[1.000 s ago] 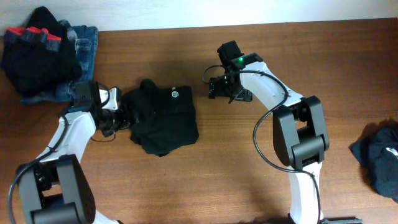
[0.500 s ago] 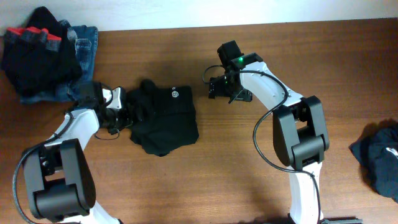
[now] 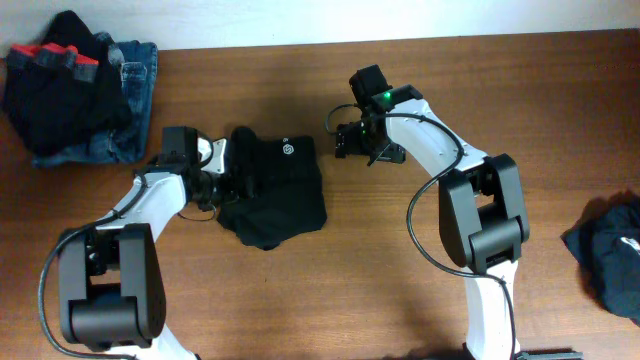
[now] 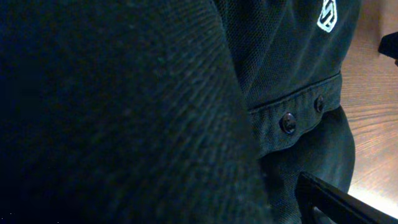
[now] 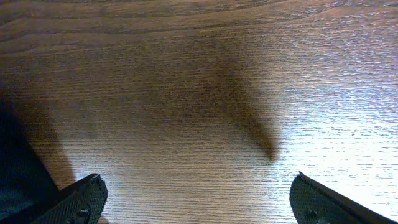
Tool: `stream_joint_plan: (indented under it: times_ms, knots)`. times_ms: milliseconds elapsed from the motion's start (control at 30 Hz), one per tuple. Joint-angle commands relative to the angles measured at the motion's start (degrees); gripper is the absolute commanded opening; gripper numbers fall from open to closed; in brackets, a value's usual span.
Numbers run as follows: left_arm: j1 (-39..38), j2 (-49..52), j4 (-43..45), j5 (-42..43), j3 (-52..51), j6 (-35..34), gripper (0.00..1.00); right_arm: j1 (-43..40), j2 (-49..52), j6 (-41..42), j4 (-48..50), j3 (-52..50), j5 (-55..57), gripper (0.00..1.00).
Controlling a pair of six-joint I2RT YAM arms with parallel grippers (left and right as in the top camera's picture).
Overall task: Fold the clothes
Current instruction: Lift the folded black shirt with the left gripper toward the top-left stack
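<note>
Centre-left on the wooden table [image 3: 400, 300] the black top [image 3: 278, 195] lies crumpled, white logo [image 3: 284, 150] up, buttons [image 4: 288, 122] visible in the left wrist view. Left gripper [image 3: 228, 183] is pushed into the top's left edge, jaws spread wide; fabric fills that camera, so probably nothing is pinched. Right gripper [image 3: 342, 142] hangs released over bare wood just right of the top, not touching it. Far left: black clothes pile [image 3: 65, 90] on jeans [image 3: 140, 65]. Right edge: dark blue garment [image 3: 610, 250]. White wall [image 3: 300, 20] runs along the far side.
</note>
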Motion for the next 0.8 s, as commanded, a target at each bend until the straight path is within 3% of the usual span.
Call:
stream_joint_plan:
  times_ms: [0,600,733,767]
  knots:
    - [-0.39,2.08,0.02,-2.25,-0.52,-0.28,0.99,0.07,-0.11,0.07,0.04,-0.09,1.14,0.99]
    - [-0.39,11.72,2.19,-2.64,-0.52,-0.24,0.99,0.07,-0.11,0.07,0.07,-0.09,1.14,0.99]
    - [-0.39,11.72,2.14,-2.64,-0.52,-0.24,0.89,0.07,-0.11,0.07,0.07,-0.09,1.16,0.99]
    - [-0.39,11.72,2.16,-2.64,-0.52,-0.24,0.80,0.07,-0.11,0.04,0.07,-0.09,1.14,0.99]
